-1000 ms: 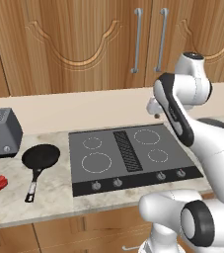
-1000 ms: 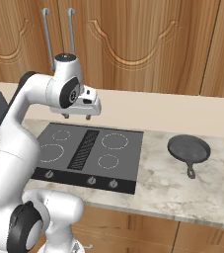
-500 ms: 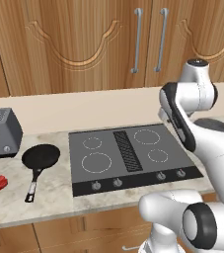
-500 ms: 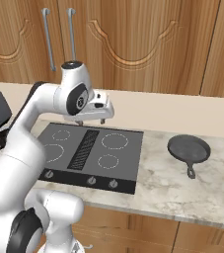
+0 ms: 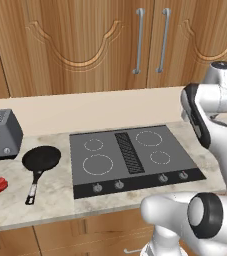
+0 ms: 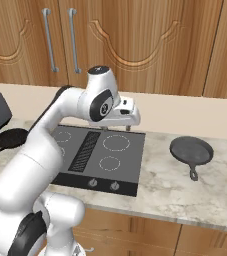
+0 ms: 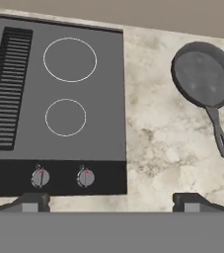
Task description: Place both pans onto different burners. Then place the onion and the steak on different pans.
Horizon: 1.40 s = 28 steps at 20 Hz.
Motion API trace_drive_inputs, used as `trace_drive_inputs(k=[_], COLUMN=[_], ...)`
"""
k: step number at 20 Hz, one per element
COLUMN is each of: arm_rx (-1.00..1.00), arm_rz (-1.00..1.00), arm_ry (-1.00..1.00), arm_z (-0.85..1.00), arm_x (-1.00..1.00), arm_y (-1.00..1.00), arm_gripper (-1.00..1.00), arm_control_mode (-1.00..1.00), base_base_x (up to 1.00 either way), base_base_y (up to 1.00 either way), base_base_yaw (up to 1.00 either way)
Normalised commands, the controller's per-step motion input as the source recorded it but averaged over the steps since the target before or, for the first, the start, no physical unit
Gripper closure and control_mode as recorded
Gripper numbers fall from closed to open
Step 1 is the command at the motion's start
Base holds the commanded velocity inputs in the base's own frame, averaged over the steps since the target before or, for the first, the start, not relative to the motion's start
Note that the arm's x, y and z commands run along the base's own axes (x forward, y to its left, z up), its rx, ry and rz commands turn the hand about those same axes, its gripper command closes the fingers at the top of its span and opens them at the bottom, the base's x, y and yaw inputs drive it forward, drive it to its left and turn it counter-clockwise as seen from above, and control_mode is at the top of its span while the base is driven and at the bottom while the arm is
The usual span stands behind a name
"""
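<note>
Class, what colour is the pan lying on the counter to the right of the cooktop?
Matte dark grey pan, clearest in the hand view.

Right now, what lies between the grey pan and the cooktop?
Bare marble counter separates grey pan from cooktop, seen in the hand view.

arm raised, bent | gripper pts down | jaws wide, empty

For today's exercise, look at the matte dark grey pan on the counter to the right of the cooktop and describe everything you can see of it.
The dark grey pan is round, shallow and matte, like cast iron, with a short handle ending in a hanging slot. It is empty and sits flat on the marble-look counter, right of the cooktop and clear of its edge, handle pointing toward the counter's front. Nothing else touches it.
</note>
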Motion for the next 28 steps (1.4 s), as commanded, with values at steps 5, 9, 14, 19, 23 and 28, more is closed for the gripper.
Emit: trace_drive_inputs(k=[5, 9, 14, 19, 23, 28], arm_rx=[0.00, 0.00, 0.00, 0.00, 0.00, 0.00], arm_rz=[-0.06, -0.05, -0.07, -0.05, -0.02, -0.03], arm_ry=[0.00, 0.01, 0.04, 0.06, 0.05, 0.03], arm_z=[0.00, 0.00, -0.03, -0.06, -0.27, -0.50], arm_x=[0.00, 0.00, 0.00, 0.00, 0.00, 0.00], arm_y=[-0.91, -0.77, -0.57, -0.52, -0.48, -0.32], arm_gripper=[-1.00, -1.00, -1.00, -1.00, -1.00, -1.00], arm_control_mode=[-1.00, -1.00, -1.00, -1.00, -1.00, -1.00], base_base_x=[0.00, 0.00, 0.00, 0.00, 0.00, 0.00], base_base_y=[0.00, 0.00, 0.00, 0.00, 0.00, 0.00], base_base_yaw=[0.00, 0.00, 0.00, 0.00, 0.00, 0.00])
